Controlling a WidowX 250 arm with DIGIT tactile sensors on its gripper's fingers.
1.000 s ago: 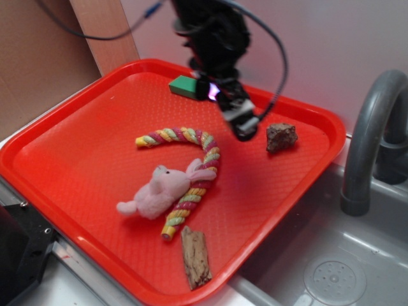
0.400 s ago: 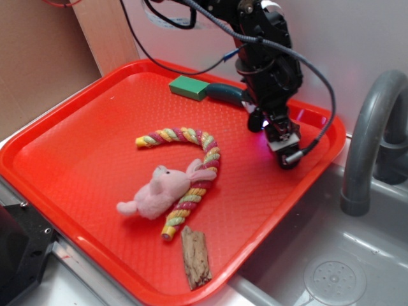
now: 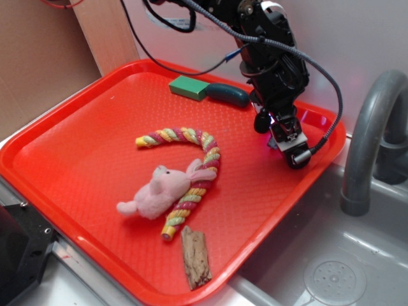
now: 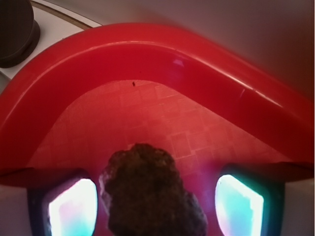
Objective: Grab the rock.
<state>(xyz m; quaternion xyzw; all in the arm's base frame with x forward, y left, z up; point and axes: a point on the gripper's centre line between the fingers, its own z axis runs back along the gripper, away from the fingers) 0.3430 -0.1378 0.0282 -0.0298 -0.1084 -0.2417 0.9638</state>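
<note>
In the wrist view the rock (image 4: 150, 191), a rough dark brown lump, lies on the red tray (image 4: 147, 49) close to its curved corner rim. My gripper (image 4: 155, 206) is open and straddles it. The left pad (image 4: 71, 206) is close beside the rock. The right pad (image 4: 238, 204) stands clear, with a gap of tray floor between it and the stone. In the exterior view the gripper (image 3: 290, 150) points down at the tray's right corner and hides the rock.
On the tray (image 3: 76, 146) lie a pink plush (image 3: 159, 189), a striped rope toy (image 3: 191, 137), a piece of bark (image 3: 196, 257), a green block (image 3: 189, 87) and a dark teal object (image 3: 226, 94). A grey faucet (image 3: 370, 140) and sink (image 3: 331, 268) are to the right.
The arm swung from the tray's back middle to the right corner and came down over the rock, which now is covered in the exterior view.
</note>
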